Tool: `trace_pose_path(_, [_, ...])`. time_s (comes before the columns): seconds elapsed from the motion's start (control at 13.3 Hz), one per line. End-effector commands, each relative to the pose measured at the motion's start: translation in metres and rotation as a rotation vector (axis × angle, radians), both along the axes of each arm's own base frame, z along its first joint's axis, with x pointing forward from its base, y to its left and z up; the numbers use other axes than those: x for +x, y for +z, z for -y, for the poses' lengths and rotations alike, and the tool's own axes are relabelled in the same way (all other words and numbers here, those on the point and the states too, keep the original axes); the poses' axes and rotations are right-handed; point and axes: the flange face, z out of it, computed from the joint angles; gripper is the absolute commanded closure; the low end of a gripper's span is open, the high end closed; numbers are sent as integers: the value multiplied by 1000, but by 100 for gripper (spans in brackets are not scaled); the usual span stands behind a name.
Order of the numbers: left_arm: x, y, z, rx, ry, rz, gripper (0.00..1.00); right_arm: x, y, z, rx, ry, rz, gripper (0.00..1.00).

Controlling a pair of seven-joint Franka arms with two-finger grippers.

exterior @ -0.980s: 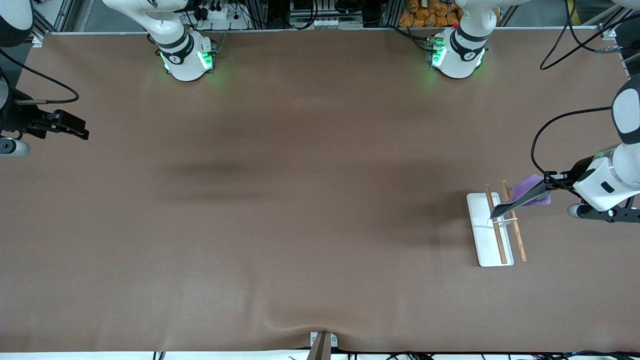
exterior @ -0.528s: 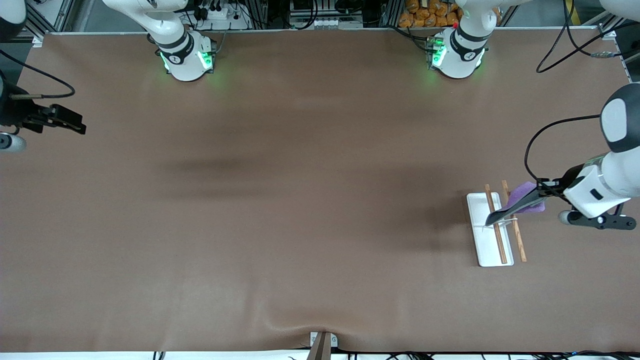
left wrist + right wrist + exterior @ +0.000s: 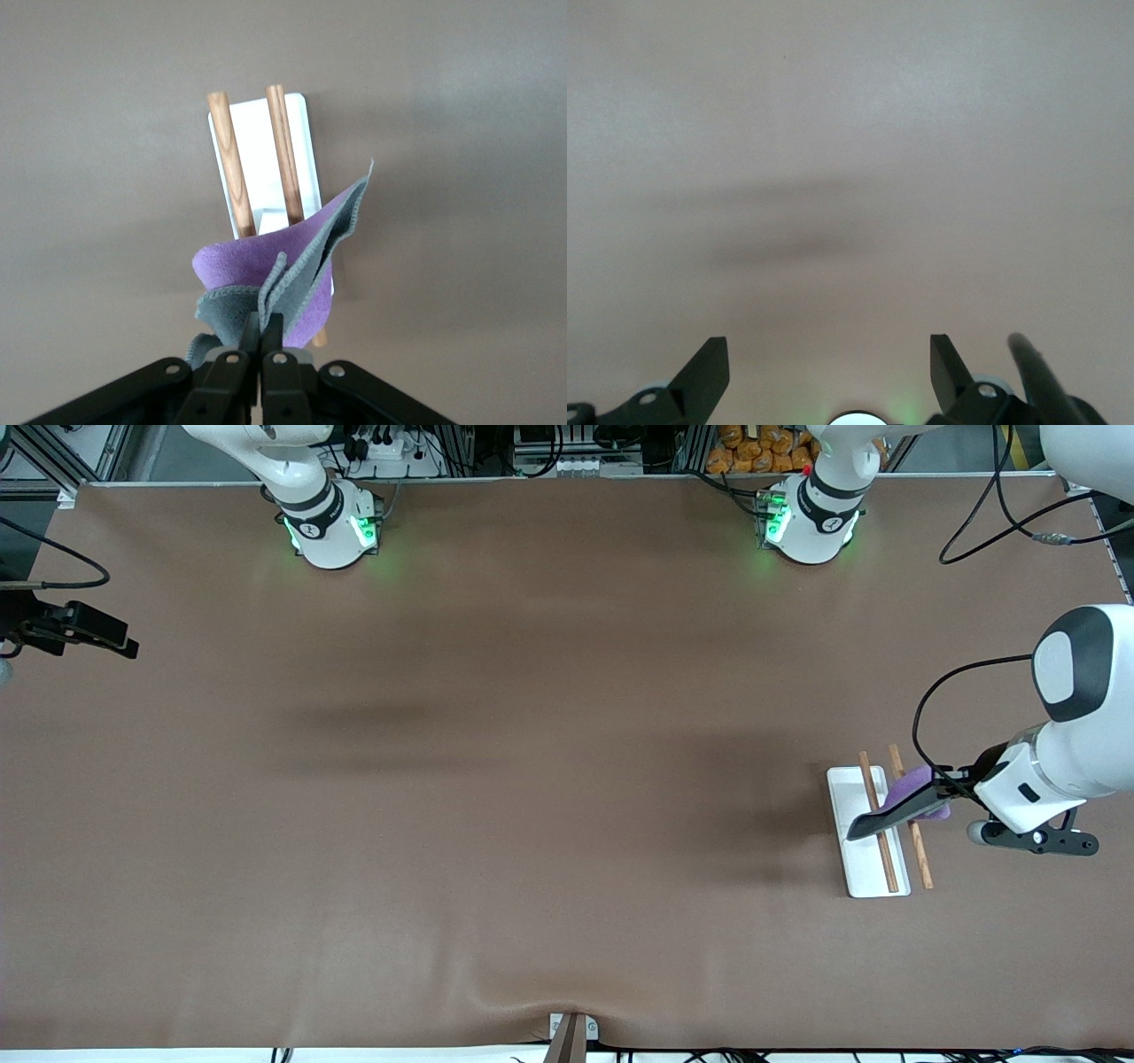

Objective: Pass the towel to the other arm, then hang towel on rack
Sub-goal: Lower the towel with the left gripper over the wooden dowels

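Purple towel (image 3: 275, 282) clamped in left claw (image 3: 261, 335) over rack (image 3: 873, 841), right claw (image 3: 829, 363) apart, waiting over bare table (image 3: 532, 779).

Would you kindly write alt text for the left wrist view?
The left gripper, shut on a fold of the towel, holds it over the rack, whose two wooden rods stand on a white base on the brown table. The towel shows purple and grey faces.

Even overhead light, soft broad shadows on the table (image 3: 532, 850) (right wrist view pale, slightly hazy)
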Motion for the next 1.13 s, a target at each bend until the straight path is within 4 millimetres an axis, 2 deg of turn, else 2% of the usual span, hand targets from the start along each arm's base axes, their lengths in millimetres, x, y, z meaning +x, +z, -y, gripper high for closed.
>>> trace_pose_path(0.0, [10,-5,2,15,-36,39,100,-2,5,4,8,-16,17,0])
trace_pose_path(0.23, [17,-13,13,10,-50,66,100,1,2,5,1,-15,24,0])
trace_pose_path(0.53, [24,-34,39,7,-89,84,100,4,5,6,-19,1,51,0])
trace_pose_path(0.68, [25,-42,40,6,-89,76,100,7,8,4,-51,35,72,0])
trace_pose_path(1.06, [24,-53,26,11,-73,61,100,8,11,5,-51,77,88,0])
